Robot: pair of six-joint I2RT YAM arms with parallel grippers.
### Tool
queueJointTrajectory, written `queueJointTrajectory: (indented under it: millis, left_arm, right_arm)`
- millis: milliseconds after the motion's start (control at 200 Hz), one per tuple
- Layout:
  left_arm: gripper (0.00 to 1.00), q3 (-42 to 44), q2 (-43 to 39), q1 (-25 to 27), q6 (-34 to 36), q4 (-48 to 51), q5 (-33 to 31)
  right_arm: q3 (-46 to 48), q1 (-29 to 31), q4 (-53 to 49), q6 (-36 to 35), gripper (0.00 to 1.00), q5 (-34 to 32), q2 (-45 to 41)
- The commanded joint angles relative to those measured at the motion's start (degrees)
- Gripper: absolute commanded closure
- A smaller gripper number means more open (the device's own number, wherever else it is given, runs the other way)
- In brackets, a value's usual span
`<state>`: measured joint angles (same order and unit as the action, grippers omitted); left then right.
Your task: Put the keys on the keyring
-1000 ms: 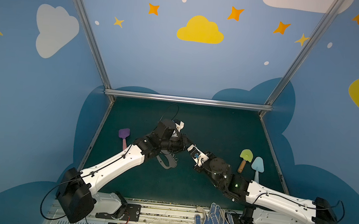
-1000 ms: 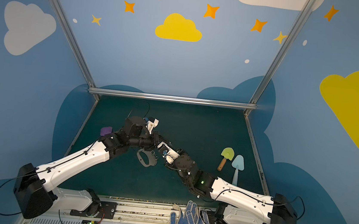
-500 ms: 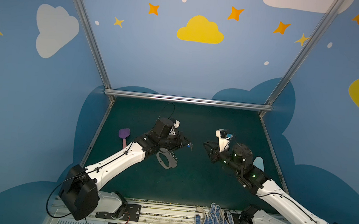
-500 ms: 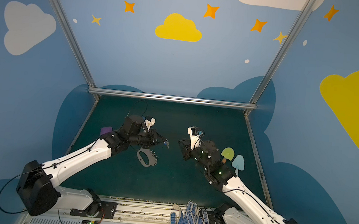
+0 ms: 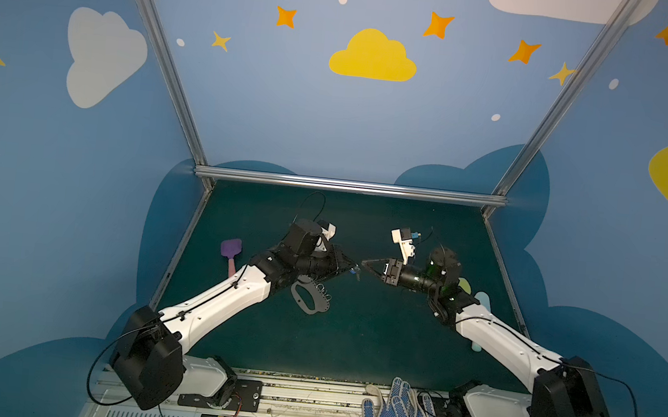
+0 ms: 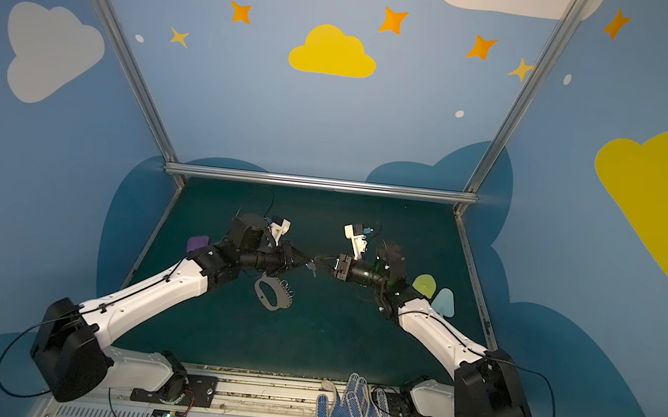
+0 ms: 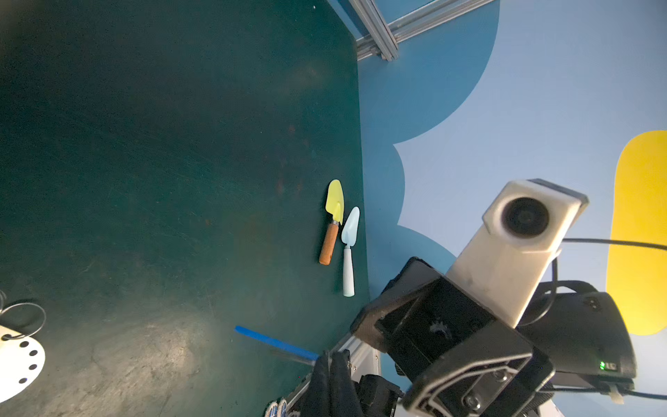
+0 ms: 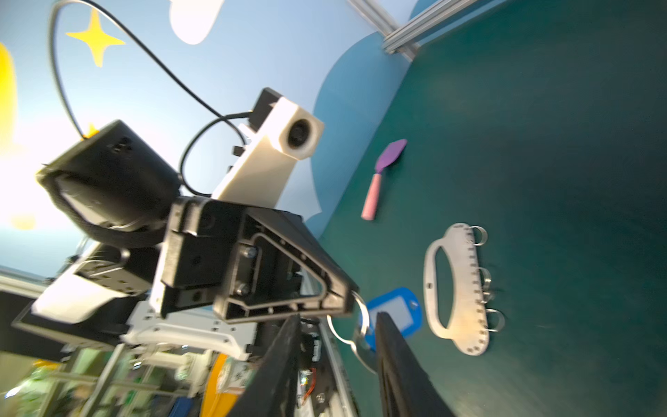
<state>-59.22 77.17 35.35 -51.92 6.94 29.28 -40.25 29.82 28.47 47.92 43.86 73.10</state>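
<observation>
Near the left edge of the green desk (image 5: 353, 341) a purple-headed spatula (image 5: 230, 248) with a pink handle lies flat, well clear of both arms.

Next to the right is the left claw (image 5: 349, 266), raised off the desk and pointing toward the middle. Its jaws are pressed together on the little metal ring of the keys (image 8: 393, 312). The blue tag with its white label and the small silvery key hang just beyond its tips, in the air above the desk. In both top views the keys (image 6: 312, 267) are only a small blue and silver speck at the very point of this claw.

The keyring (image 5: 316, 306) lies flat on the desk just on the near side of the left claw, untouched. Its oval slot faces the left arm and its small split rings sit along the far right edge. In the right wrist view the keyring (image 8: 465, 289) lies beside the hanging tag but apart from it.

The right claw (image 5: 364, 262) comes next, also held off the desk, and its tips almost meet the left claw's. Its jaws stand apart, and the right wrist view shows the metal ring between the two dark fingers (image 8: 397, 361). Whether either finger touches the ring cannot be told.

Behind the right arm, by the right edge of the desk, a yellow-green trowel (image 7: 334, 202) and a pale blue trowel (image 7: 349, 231) lie side by side.
</observation>
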Motion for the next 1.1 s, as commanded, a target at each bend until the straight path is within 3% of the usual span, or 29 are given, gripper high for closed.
queueJointTrajectory:
  millis: [0, 315, 431, 606, 746, 906, 1031, 1097]
  left_arm:
    - [0.96, -0.2, 0.0, -0.3, -0.1, -1.8, 2.3]
    - [0.96, 0.2, -1.3, -0.6, -0.5, -3.0, 3.0]
    - [0.96, 0.1, -1.5, -0.9, -0.5, -2.8, 2.9]
    - [0.96, 0.2, -1.8, -1.4, -0.6, -2.9, 3.0]
    - [0.95, 0.1, -1.6, -1.5, -0.9, -3.5, 3.5]
    - [0.96, 0.2, -1.4, -1.5, -1.7, -4.6, 4.2]
    - [0.95, 0.4, -1.8, -1.5, -1.9, -5.3, 4.3]
    - [0.95, 0.3, -1.6, -1.5, -2.0, -5.3, 4.5]
  right_arm:
    - [0.0, -0.1, 6.6, 3.7, 0.61, 3.8, 1.6]
    - [1.1, -0.2, 10.1, 5.0, 0.61, 5.8, 4.2]
    - [1.4, -0.4, 13.1, 6.3, 0.75, 6.7, 4.3]
    - [1.4, -0.6, 13.1, 6.2, 0.79, 7.6, 4.2]
    - [1.4, -0.6, 13.0, 6.3, 0.73, 8.3, 4.7]
    - [1.4, -0.7, 13.7, 6.7, 0.79, 8.8, 5.8]
    - [1.4, -0.7, 13.6, 6.5, 0.73, 9.2, 6.6]
    - [1.4, -0.7, 14.1, 6.8, 0.79, 9.2, 6.7]
